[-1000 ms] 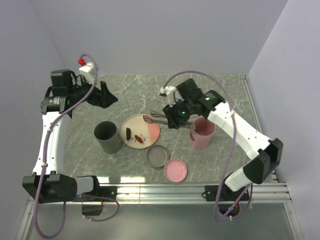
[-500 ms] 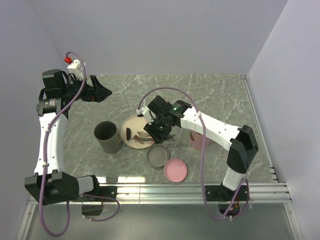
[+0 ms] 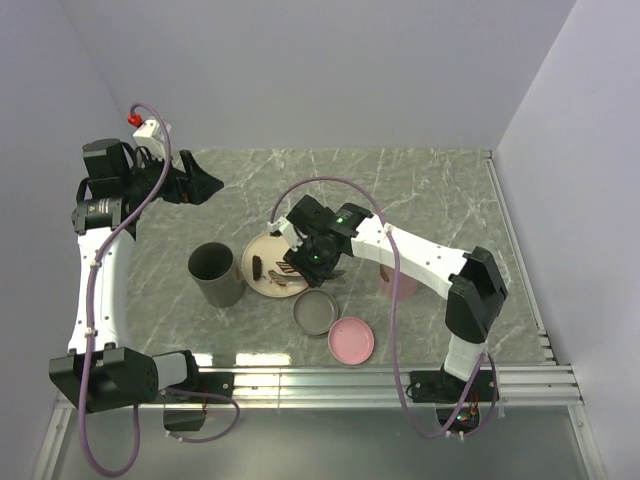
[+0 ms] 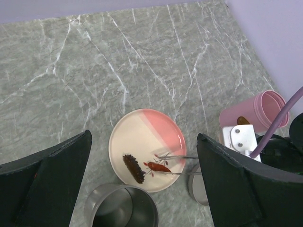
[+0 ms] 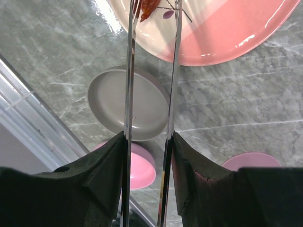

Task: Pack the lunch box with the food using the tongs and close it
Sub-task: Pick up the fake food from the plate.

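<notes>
My right gripper is shut on the silver tongs, one finger pressing on each arm. The tongs' tips reach over the cream-and-pink plate and straddle a reddish oblong piece of food. A dark brown piece lies beside it on the plate. The pink round lunch box stands right of the plate with a brown patch on its outer wall. My left gripper hangs open and empty, high at the back left.
A grey cup stands left of the plate. A grey lid and a pink lid lie in front of the plate, near the metal rail at the table's front edge.
My right gripper has moved down and a little left with the tongs, and squeezed them slightly narrower. The left arm shifted a little to the left.
</notes>
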Controlling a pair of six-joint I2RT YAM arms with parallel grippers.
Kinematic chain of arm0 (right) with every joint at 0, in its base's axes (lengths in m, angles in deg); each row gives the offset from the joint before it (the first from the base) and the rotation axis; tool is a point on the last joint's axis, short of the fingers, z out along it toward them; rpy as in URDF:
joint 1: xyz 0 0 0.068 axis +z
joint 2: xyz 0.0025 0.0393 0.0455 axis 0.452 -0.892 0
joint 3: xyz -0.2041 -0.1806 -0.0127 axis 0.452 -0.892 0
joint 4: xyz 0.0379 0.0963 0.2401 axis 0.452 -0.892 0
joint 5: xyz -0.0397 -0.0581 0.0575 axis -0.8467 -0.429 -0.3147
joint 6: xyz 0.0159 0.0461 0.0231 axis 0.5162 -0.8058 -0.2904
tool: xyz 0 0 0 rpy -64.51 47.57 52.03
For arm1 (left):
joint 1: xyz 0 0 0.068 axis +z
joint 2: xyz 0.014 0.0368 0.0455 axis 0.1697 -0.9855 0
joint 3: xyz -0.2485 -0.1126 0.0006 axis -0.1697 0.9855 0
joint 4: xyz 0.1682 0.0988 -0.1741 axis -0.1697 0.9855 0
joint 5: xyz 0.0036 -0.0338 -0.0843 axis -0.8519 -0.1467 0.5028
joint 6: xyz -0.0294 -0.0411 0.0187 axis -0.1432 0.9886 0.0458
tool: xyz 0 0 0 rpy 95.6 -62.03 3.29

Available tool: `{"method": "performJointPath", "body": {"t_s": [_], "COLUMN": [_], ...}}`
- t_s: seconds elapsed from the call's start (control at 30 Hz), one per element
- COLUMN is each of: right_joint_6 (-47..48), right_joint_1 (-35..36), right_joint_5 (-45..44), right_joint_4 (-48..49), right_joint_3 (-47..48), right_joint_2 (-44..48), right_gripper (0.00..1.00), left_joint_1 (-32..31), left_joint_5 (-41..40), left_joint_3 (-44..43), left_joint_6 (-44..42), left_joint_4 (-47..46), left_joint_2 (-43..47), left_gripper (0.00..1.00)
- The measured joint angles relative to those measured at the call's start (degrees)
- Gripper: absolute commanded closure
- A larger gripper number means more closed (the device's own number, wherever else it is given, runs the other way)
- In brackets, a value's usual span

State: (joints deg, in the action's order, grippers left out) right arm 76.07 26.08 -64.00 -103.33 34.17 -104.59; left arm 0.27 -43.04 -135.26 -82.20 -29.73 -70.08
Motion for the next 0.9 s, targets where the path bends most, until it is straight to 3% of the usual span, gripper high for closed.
{"method": "performJointPath", "body": {"t_s": [0.3, 0.4, 0.6, 0.9], "right_joint_6": [-0.28, -0.46, -0.61, -0.57], "right_joint_1": [0.33, 0.46, 0.55, 0.44], "right_joint_5": [-0.20, -0.20, -0.24, -1.84], "right_joint_4": [0.15, 0.17, 0.02, -0.46], "right_joint_3": [0.24, 0.24, 1.07, 1.38], "right_joint_2": [-2.82, -3.41, -3.41, 0.00], "right_gripper": [0.54, 0.59, 0.66, 0.68], "left_joint_1": [0.00, 0.00, 0.00, 0.00], "left_joint_5": [0.00, -0.02, -0.02, -0.02], "left_joint_3": [0.15, 0.70, 0.92, 0.92], "left_joint_6": [0.00, -0.02, -0.02, 0.00], "left_joint_4": [-0.81, -0.87, -0.92, -0.92], "left_joint_2": [0.02, 0.11, 0.13, 0.13], "left_gripper": [0.01, 0.01, 0.01, 0.01]}}
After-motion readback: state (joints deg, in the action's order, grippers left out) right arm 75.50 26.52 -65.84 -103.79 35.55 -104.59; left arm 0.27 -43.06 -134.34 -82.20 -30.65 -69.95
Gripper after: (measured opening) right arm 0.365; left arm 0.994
